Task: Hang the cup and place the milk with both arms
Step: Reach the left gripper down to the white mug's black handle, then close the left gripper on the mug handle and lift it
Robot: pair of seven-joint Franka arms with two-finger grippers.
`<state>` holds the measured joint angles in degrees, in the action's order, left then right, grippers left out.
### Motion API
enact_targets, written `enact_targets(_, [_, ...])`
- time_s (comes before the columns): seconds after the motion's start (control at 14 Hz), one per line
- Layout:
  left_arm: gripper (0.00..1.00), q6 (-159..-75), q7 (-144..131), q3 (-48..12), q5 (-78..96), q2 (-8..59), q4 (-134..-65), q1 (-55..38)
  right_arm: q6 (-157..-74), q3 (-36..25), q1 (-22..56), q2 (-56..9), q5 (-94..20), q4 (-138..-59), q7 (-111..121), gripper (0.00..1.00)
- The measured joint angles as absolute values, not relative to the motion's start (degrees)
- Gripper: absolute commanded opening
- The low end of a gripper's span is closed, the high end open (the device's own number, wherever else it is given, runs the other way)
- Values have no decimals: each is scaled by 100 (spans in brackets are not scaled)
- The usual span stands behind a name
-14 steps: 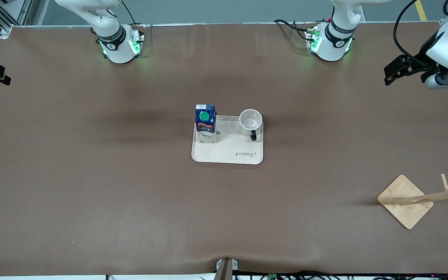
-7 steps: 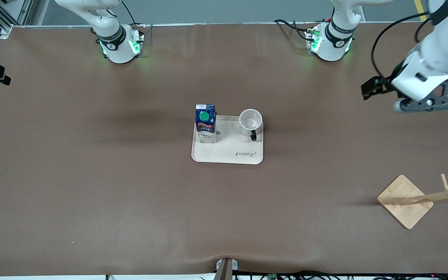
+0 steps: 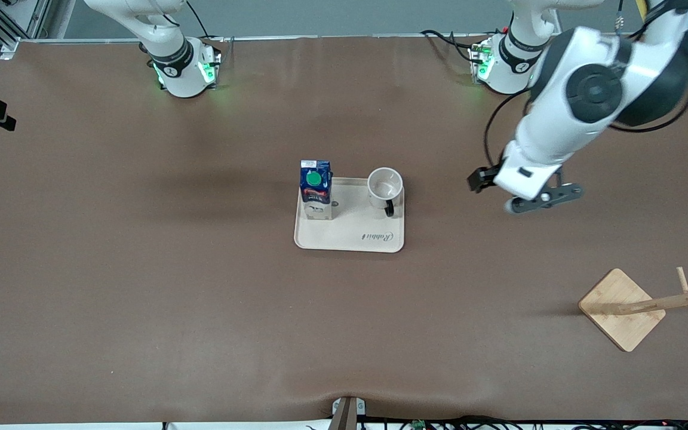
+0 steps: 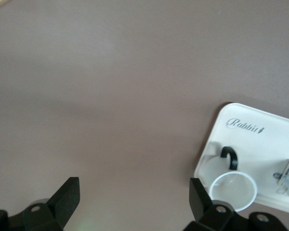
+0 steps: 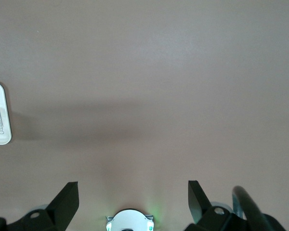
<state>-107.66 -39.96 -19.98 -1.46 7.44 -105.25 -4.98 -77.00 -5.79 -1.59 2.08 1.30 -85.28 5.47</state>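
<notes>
The surface [image 3: 141, 269] is showing matt brown cloth. The tray [image 3: 344, 236] is appearing smooth and cream. The rack [image 3: 622, 309] is showing pale wood. The cup [image 3: 385, 186] is looking glossy.

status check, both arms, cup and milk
Left end effector open, over bare table beside the tray. Right end effector open, waiting. Cup and milk upright on tray, untouched.

From my seat there's bare brown table [image 3: 141, 286] all around the tray [image 3: 350, 236]. On it the milk [image 3: 315, 190] and cup [image 3: 385, 186] stand apart, with a gap between them. The left gripper [image 4: 133, 202], fingers spread, hangs over bare table beside the tray. The wooden rack [image 3: 648, 304] sits well apart, near the camera, at the left arm's end.
</notes>
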Motion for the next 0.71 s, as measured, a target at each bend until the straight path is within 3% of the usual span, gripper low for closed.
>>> enact_targets(0.43, [100, -12342, -5006, -2372, -146, 1265, -11365, -1097, -7778, -556, -172, 188, 129, -8528, 558, 100])
enact_targets(0.57, [88, -12827, -5103, -2374, -146, 1555, -11475, -1359, -7860, -534, -170, 126, 128, -8529, 559, 100])
enact_targets(0.71, [82, -13219, -5160, -2377, -146, 1861, -11538, -1593, -7908, -530, -169, 48, 128, -8529, 559, 100])
